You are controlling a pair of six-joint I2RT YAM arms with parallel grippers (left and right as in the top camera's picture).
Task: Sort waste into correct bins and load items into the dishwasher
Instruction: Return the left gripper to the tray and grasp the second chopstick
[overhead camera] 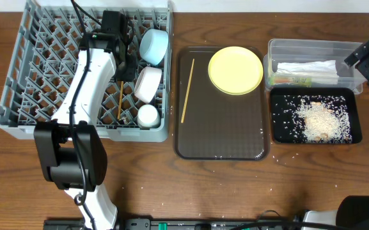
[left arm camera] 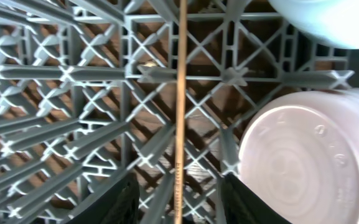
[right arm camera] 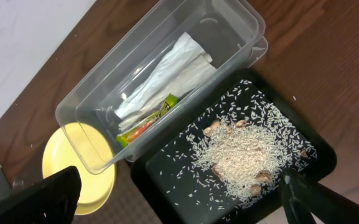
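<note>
While the grey dish rack (overhead camera: 18,96) is holding one chopstick (left arm camera: 180,93), the left gripper (left arm camera: 179,205) is hovering over it, fingers spread. The brown tray (overhead camera: 219,128) is carrying the yellow plate (overhead camera: 235,69) and second chopstick (overhead camera: 187,89). The right gripper (right arm camera: 173,208), fingers wide apart, is hanging near the clear tub.

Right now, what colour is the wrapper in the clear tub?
The wrapper is green and orange; right wrist view.

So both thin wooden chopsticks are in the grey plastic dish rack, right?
No. Overhead shows only one thin wooden chopstick in the grey plastic dish rack; the other chopstick lies on the brown serving tray, left of the yellow round plate.
</note>
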